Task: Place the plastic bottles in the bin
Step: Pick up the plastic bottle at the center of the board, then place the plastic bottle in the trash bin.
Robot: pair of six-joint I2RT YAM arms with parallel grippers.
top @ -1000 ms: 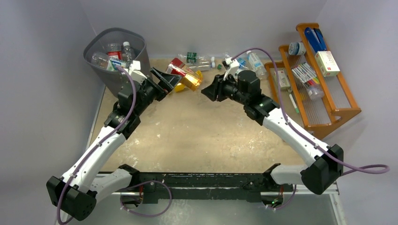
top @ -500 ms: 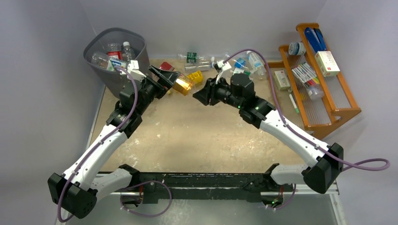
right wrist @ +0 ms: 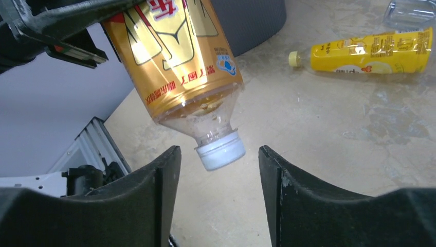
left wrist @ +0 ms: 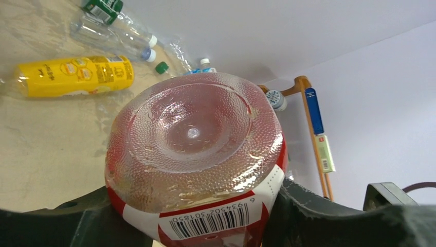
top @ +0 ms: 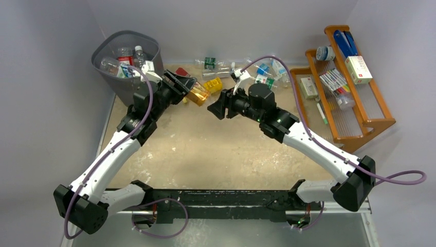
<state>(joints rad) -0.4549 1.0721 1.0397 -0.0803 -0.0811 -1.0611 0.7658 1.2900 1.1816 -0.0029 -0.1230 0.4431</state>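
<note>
Grey plastic and tall, the bin stood at the far left corner of the table, with several bottles inside it. More plastic bottles lay loose along the far edge, and a yellow bottle lay on its side near them. The left gripper was clamped across the lower body of a red-and-gold labelled bottle, which was held off the table to the right of the bin and tilted cap-down. The right gripper was parted around its white cap, one finger on each side, touching nothing. The bottle looked nearly empty, so it was probably light, thin-walled and easy to dent, and its glossy label might slip. The dimpled base and the neck under the cap seemed the stiffest places to pinch.
</note>
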